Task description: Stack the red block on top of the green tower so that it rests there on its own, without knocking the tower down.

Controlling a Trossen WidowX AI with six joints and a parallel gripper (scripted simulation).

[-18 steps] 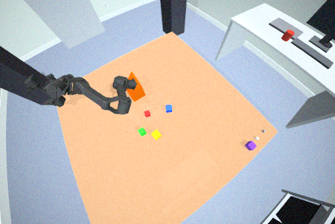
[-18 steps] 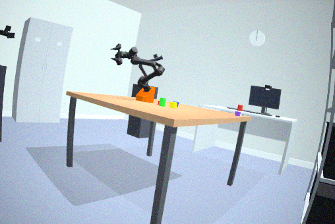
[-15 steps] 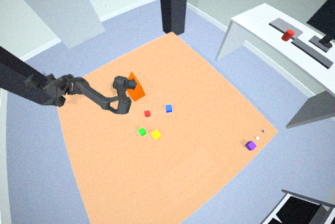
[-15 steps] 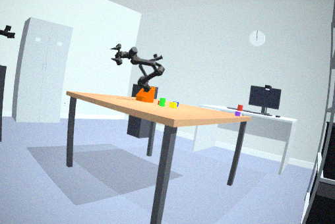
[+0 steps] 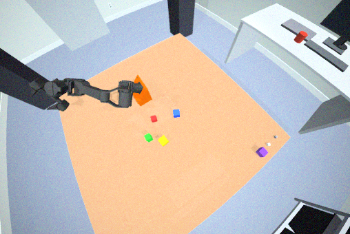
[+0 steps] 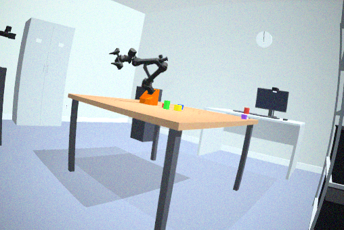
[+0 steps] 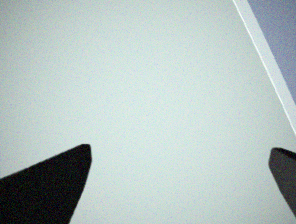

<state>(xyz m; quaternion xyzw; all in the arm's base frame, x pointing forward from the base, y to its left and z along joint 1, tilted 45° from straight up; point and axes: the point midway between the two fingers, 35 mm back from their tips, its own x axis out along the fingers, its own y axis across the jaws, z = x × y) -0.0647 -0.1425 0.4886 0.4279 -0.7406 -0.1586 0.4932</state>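
The small red block (image 5: 153,118) lies on the orange table top (image 5: 193,74) (image 6: 112,101), just in front of the arm's orange base (image 5: 144,93) (image 6: 150,97). The green tower (image 5: 148,137) (image 6: 166,104) stands upright a little nearer, apart from the red block. My gripper (image 5: 48,95) (image 6: 114,59) (image 7: 180,154) is open and empty. It is raised high above the table's far left edge, turned away from the blocks. The wrist view shows only the pale wall between the two finger tips.
A yellow block (image 5: 162,140) (image 6: 177,107) sits right beside the green tower. A blue block (image 5: 176,113) (image 6: 182,106) lies to the right of the red one. A purple block (image 5: 262,151) (image 6: 244,116) and two tiny balls sit near the table's right corner. A dark post (image 5: 21,81) stands beyond the table.
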